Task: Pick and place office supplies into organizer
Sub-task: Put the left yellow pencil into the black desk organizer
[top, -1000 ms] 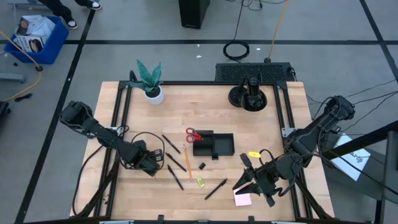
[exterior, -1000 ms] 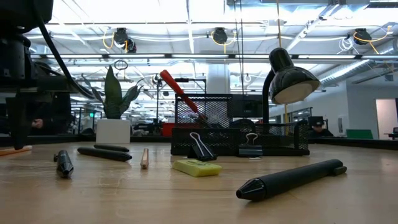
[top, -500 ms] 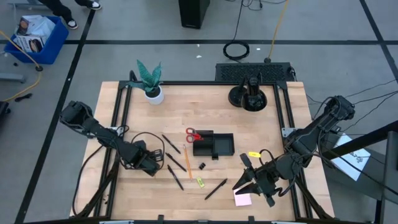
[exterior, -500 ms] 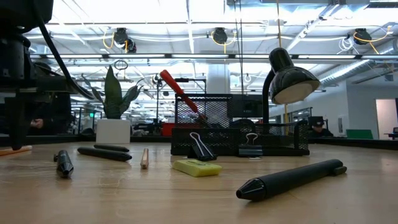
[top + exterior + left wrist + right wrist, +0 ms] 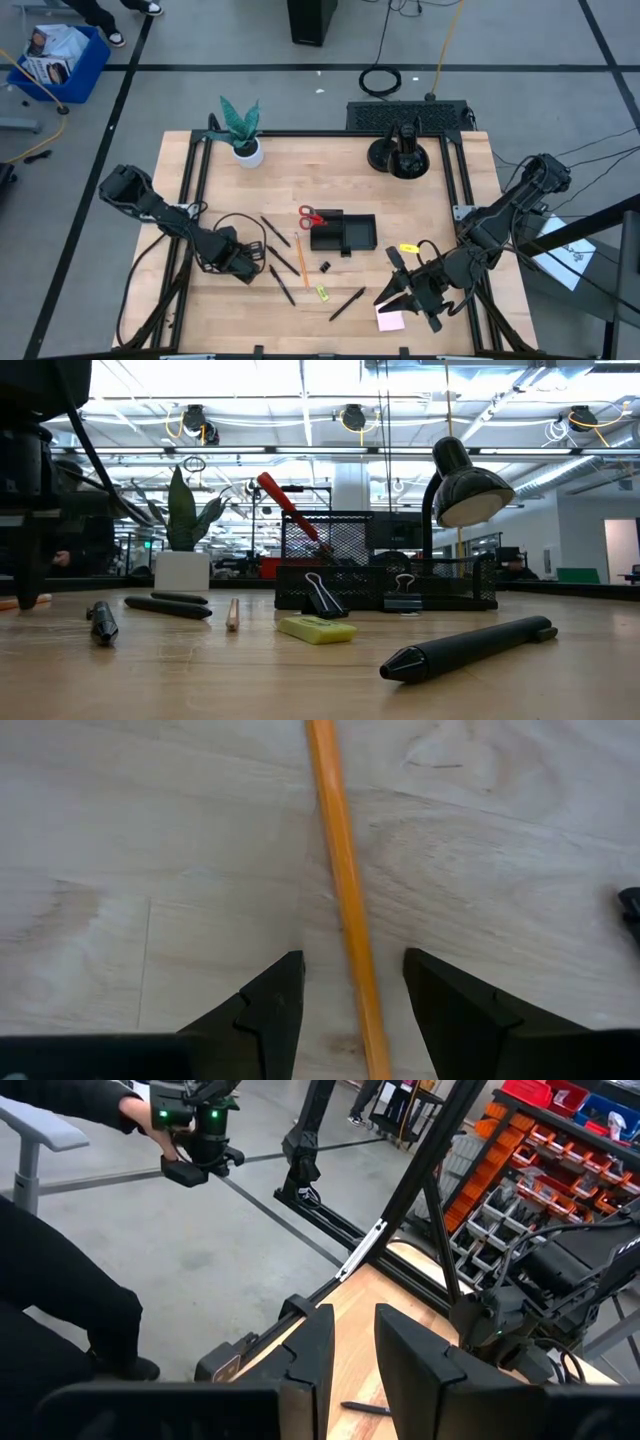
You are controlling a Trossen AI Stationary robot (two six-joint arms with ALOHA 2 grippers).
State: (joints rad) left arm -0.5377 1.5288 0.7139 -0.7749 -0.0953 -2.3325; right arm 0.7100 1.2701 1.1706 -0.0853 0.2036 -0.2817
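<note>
straddling: left gripper (image 5: 345, 990) low over orange pencil (image 5: 343, 890), fingers spread either side, nothing gripped yet
waiting: right gripper (image 5: 405, 290) raised beside pink pad (image 5: 390, 321), narrowly parted, empty
target: organizer (image 5: 343, 234) mid-table, red-handled scissors (image 5: 311, 217) already leaning in it

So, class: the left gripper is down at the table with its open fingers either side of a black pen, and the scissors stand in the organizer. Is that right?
Not quite. The left gripper is low over the table with open fingers, but what lies between them is an orange pencil, not a black pen, as the left wrist view shows. The scissors do stand in the organizer.
</note>
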